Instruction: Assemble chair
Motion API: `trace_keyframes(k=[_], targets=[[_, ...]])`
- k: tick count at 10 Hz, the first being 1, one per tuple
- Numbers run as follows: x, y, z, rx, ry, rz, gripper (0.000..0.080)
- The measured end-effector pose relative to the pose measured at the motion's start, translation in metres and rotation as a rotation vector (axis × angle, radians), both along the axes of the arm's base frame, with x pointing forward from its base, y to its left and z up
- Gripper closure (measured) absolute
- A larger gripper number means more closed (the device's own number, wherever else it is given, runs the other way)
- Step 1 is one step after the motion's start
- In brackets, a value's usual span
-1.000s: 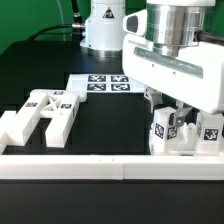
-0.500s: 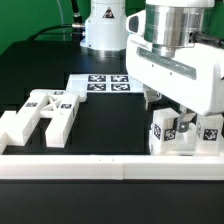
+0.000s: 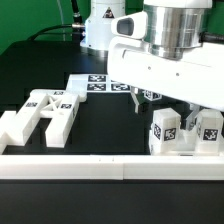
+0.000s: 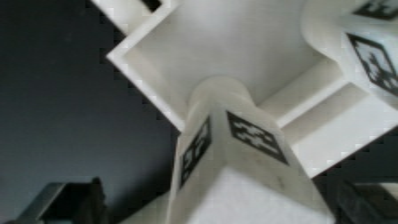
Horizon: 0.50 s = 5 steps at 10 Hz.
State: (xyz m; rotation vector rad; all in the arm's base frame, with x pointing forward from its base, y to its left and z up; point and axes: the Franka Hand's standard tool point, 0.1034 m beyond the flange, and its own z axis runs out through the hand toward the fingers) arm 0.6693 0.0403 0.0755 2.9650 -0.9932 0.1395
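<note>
Just above the chair parts (image 3: 178, 132) by the rail (image 3: 90, 166), your gripper (image 3: 164, 107) hangs wide open, holding nothing. Swing away low and a finger could clip the tagged uprights and jolt them, set as they are in the white seat. They're chunky, white and black-tagged. Loose pieces (image 3: 42, 112) lie further along the rail.

A wide lane of bare black table (image 3: 110, 125) lies open between the loose chair parts (image 3: 45, 115) on the exterior view's left and the upright chair parts (image 3: 180, 130) on its right. The border rail (image 3: 100, 166) walls the near edge. At the far side lies the flat marker board (image 3: 100, 82). The arm's bulky housing (image 3: 165, 60) overhangs the upright parts.
</note>
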Motion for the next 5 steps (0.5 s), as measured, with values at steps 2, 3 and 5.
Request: trace_keyframes(k=[2,3,5], targets=[[0.0,0.0,0.0,-0.013,0.006,0.147,0.0151],[0.0,0.0003,0.0,-0.018,0.009,0.224,0.0151],[0.0002,-0.001,-0.0003,-0.031,0.016,0.386,0.0151]])
